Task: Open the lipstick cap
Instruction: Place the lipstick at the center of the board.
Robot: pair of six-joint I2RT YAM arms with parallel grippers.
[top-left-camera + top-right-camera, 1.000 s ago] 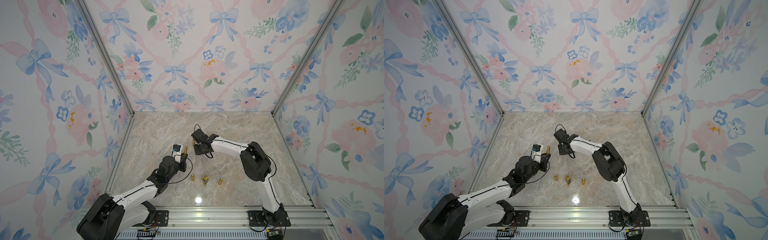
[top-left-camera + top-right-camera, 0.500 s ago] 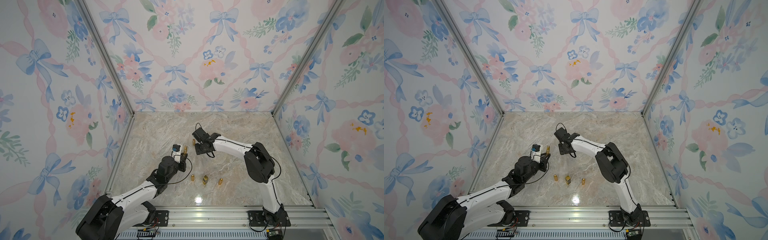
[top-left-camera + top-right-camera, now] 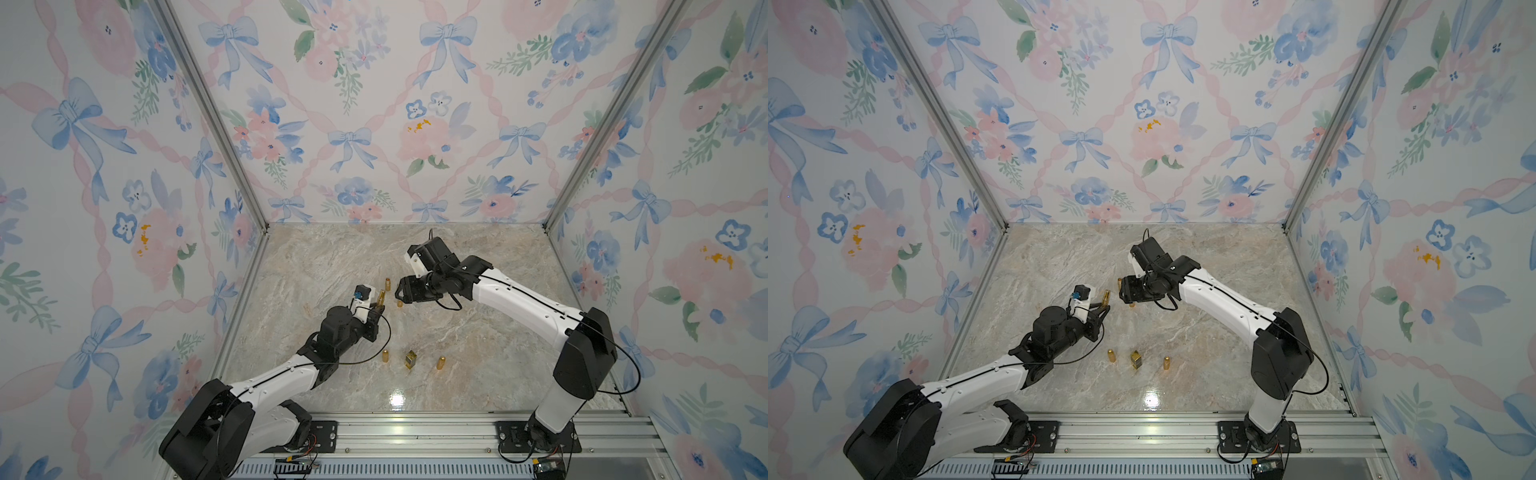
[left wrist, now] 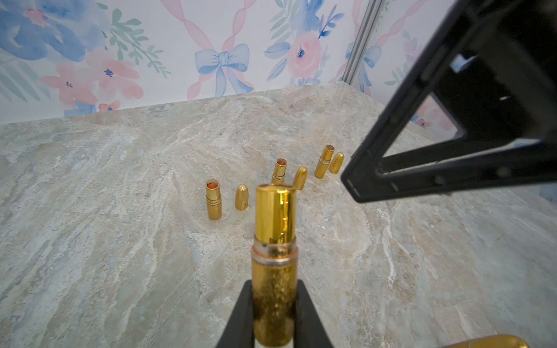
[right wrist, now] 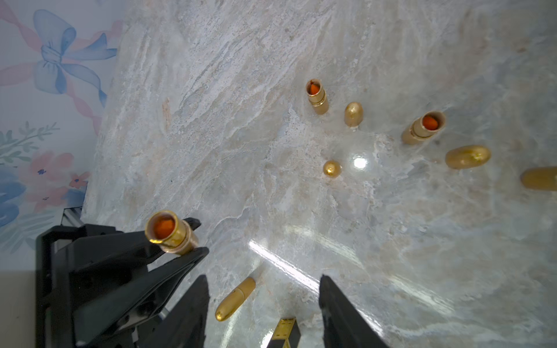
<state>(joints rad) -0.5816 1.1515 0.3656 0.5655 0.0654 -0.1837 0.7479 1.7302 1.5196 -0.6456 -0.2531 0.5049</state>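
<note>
Beneath the released right tool [image 5: 265, 304] a gold cap [image 5: 235, 299] lies on the tabletop [image 5: 391, 241]; the left tool [image 4: 273, 290] grasps the uncapped lipstick [image 4: 275, 217].

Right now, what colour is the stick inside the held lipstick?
Orange stick, clearest in right wrist view.

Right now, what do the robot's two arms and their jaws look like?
The left arm and right arm match: white link shells, black joint housings, black bases bolted to a silver rail. A thin black cable runs along each and loops near the wrist. The jaws are black, tapered, with open triangular frames. The left wrist's white camera mount carries a blue part.
</note>
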